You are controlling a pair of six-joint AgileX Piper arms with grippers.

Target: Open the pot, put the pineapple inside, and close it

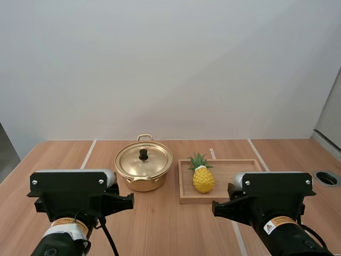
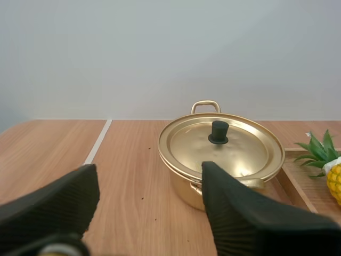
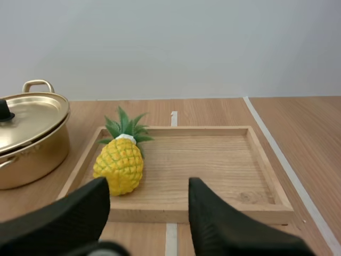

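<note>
Bright, even light casts soft shadows; the lid (image 2: 234,153) shows a mild sheen.

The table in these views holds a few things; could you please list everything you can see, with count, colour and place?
pot: one, gold, on the table left of the tray
lid: one, gold with a black knob, closed on the pot
pineapple: one, yellow with green leaves, in the tray at the end nearest the pot
wooden tray: one, light wood, on the table right of the pot
table: one, brown wood with pale stripes
left hand: one, black fingers, open, on the near side of the pot
right hand: one, black fingers, open, at the tray's near edge
</note>
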